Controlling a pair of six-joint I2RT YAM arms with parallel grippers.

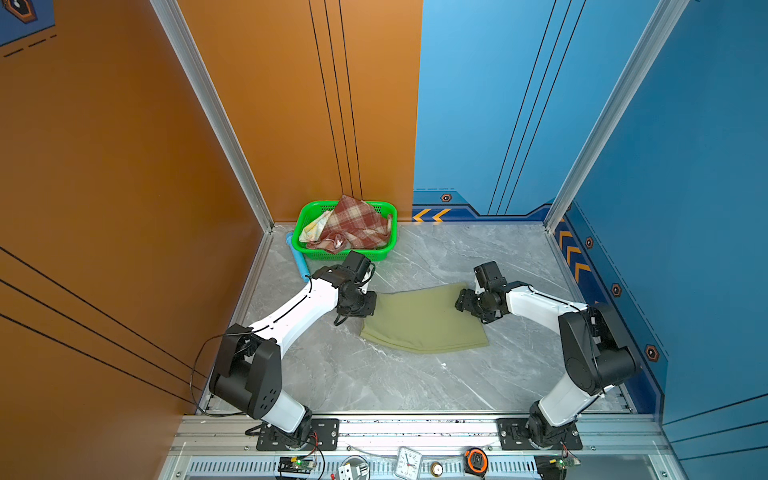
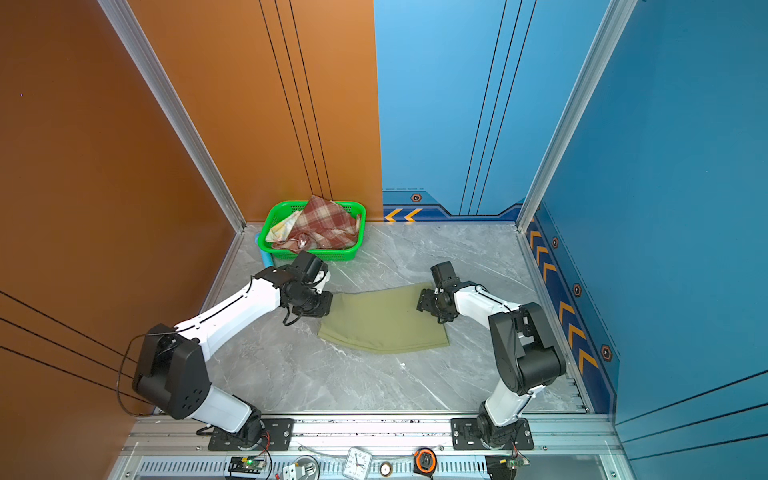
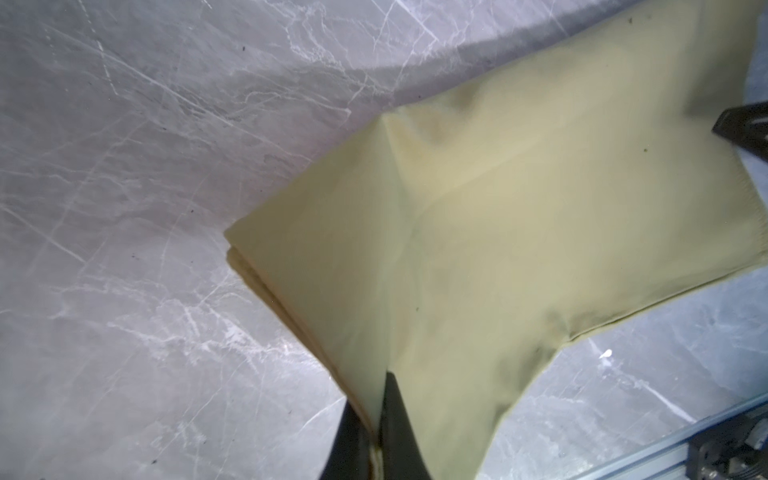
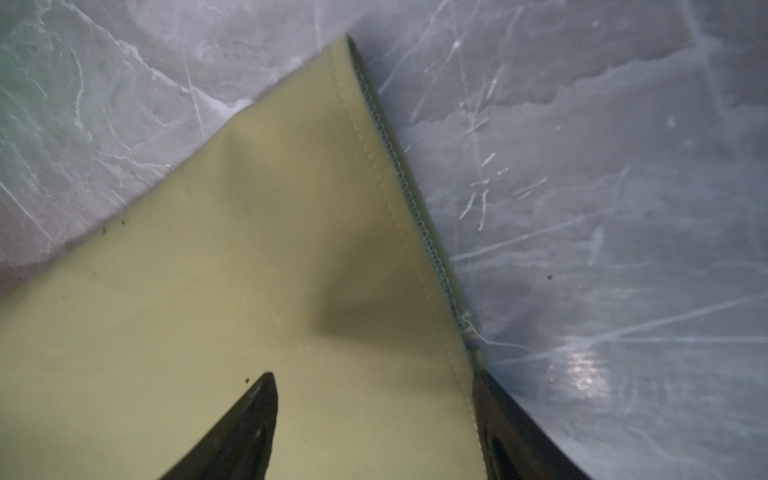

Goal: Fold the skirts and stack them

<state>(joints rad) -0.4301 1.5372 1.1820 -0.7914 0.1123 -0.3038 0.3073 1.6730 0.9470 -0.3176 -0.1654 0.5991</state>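
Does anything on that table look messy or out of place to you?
Mostly the green basket: the plaid skirt is bunched up and pokes over its back rim, with the floral skirt crumpled beside it. The olive skirt lies skewed on the table, and a loose thread hangs from its hem.

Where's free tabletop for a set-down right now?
Widest: the marble between the olive skirt and the front rail. Also free: back right, from the green basket across to the right wall. Crowded: back left, where basket, blue tube and left arm bunch together.
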